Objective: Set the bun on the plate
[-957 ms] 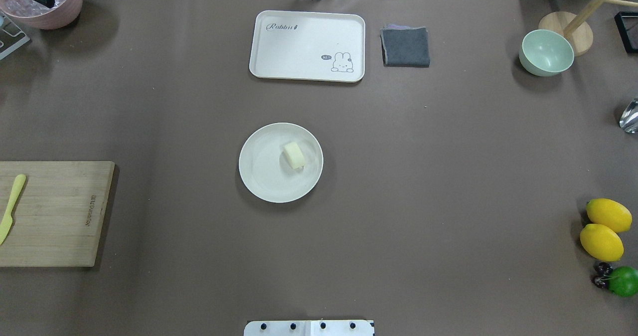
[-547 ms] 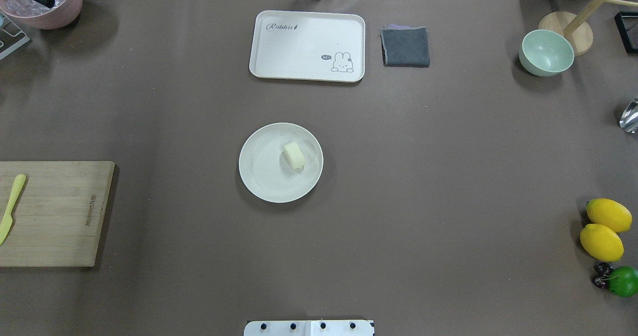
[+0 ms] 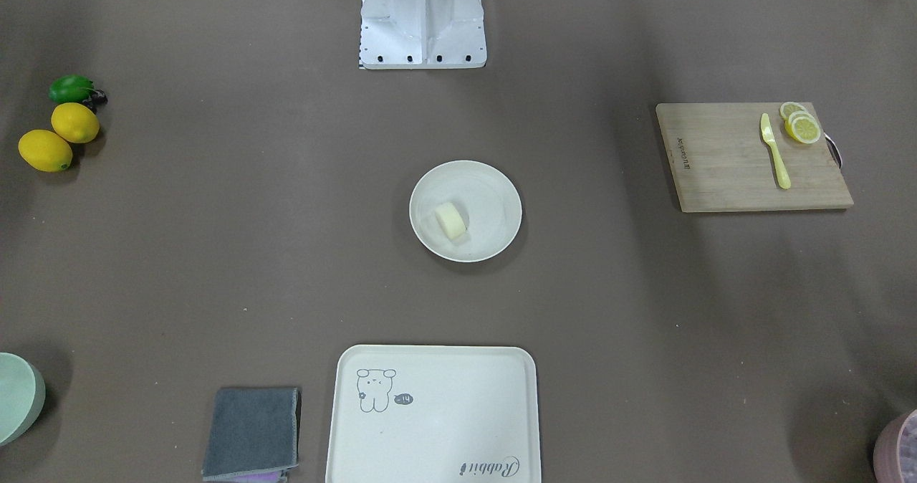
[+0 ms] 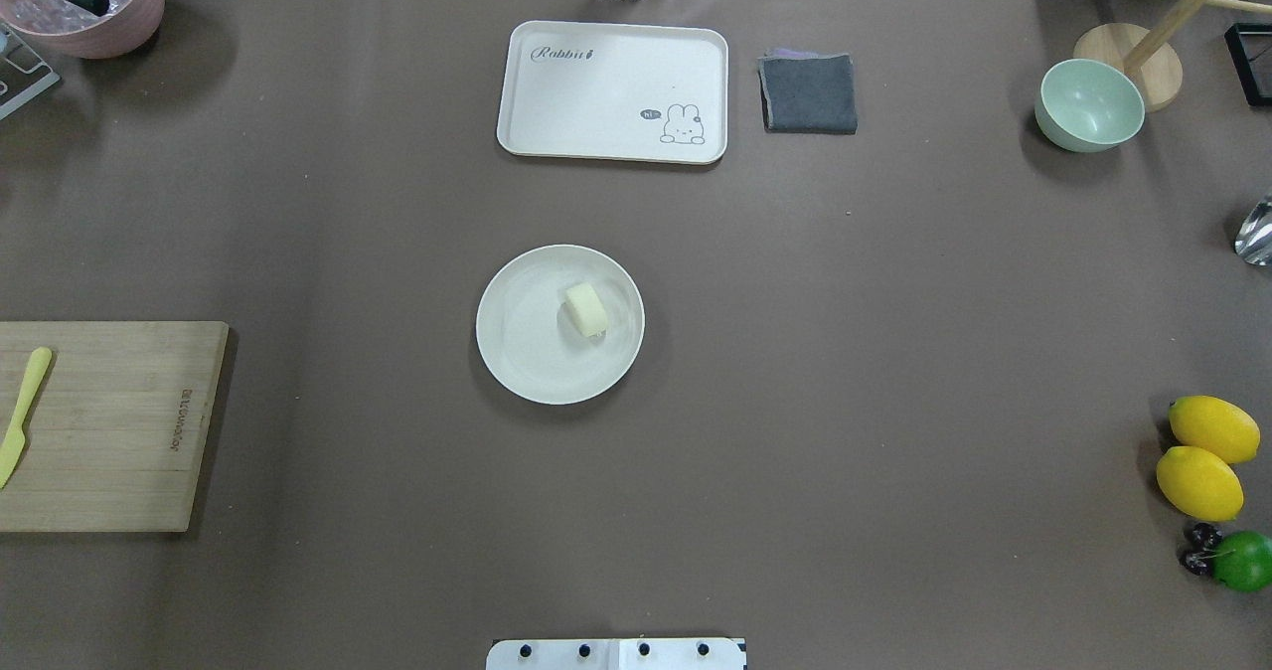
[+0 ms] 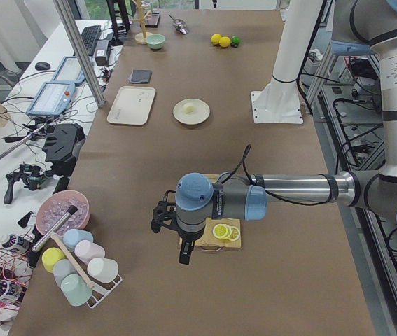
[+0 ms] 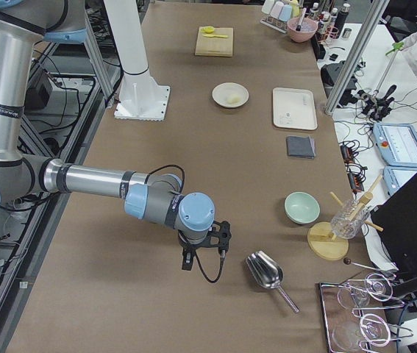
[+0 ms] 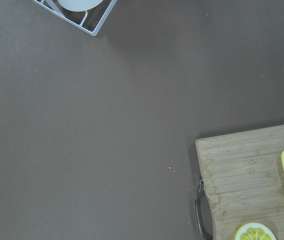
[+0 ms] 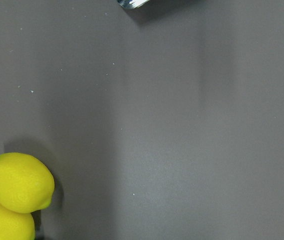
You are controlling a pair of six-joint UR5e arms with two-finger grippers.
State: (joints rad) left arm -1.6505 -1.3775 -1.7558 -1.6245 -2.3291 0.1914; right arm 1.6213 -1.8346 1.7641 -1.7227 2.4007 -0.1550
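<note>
Cream bun (image 3: 450, 220) is lying on the plate (image 3: 494, 189), inside the rim, a little off centre. From overhead, the plate is sitting mid-bench (image 4: 845, 352), well apart from the tray (image 4: 611, 88). In the left side view, the left gripper (image 5: 172, 232) is hanging over the board (image 5: 202, 246), far from the plate; I cannot tell if it is apart or together. In the right side view, the right gripper (image 6: 202, 246) is hanging near the scoop (image 6: 265, 271); again I cannot tell. The right wrist camera is showing lemons (image 8: 19, 182).
</note>
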